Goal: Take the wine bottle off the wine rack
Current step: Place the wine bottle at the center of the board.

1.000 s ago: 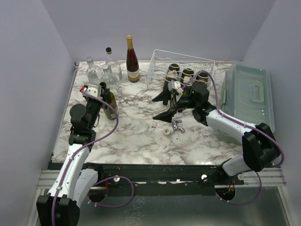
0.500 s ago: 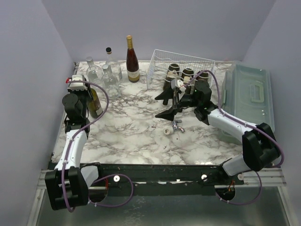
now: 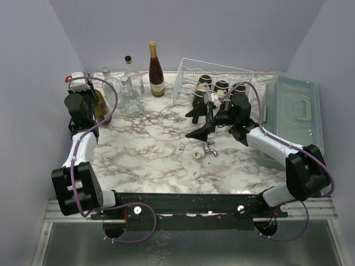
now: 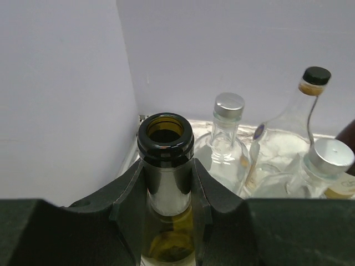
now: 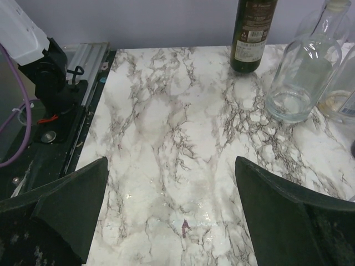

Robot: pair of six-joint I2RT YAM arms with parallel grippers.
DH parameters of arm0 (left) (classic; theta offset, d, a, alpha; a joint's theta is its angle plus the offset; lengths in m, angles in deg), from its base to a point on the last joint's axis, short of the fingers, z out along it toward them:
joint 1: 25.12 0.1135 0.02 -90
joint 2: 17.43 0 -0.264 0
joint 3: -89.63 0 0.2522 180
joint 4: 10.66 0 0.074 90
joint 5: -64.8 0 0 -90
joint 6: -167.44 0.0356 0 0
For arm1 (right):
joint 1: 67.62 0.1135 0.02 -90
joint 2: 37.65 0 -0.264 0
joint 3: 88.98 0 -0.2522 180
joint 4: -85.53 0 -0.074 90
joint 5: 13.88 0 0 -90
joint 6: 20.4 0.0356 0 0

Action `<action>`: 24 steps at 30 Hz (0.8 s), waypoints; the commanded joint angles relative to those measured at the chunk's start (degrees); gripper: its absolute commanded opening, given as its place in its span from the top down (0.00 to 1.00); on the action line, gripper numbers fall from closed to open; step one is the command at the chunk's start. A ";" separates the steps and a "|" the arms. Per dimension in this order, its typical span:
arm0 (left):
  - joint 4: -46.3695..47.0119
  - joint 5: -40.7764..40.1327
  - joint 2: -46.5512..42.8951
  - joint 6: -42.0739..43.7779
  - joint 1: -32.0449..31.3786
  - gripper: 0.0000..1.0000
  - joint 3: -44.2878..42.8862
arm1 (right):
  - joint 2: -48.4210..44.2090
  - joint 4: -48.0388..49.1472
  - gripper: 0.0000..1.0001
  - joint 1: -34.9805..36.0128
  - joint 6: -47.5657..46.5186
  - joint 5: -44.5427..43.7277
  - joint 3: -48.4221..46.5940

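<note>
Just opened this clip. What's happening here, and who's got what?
The left gripper is shut on the neck of an open wine bottle, holding it upright at the far-left corner of the table, beside the clear bottles. The right gripper is open and empty in front of the wine rack, which holds other bottles lying in its cradles. Whether the held bottle rests on the table cannot be told.
</note>
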 commanded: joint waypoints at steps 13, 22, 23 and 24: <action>7.53 -2.44 10.73 -0.45 2.34 0.97 -12.44 | 2.23 -3.09 0.01 -2.42 -2.34 2.13 -0.85; 7.13 -3.59 13.45 -0.01 2.57 0.91 -12.90 | 2.62 -3.29 0.01 -3.34 -2.16 2.37 -1.01; 7.17 -3.59 13.63 -0.01 2.52 0.88 -12.82 | 2.66 -3.26 0.01 -3.39 -2.16 2.50 -1.02; 7.13 -3.58 13.78 -0.01 2.55 0.85 -12.65 | 2.72 -3.29 0.01 -3.42 -2.16 2.48 -0.98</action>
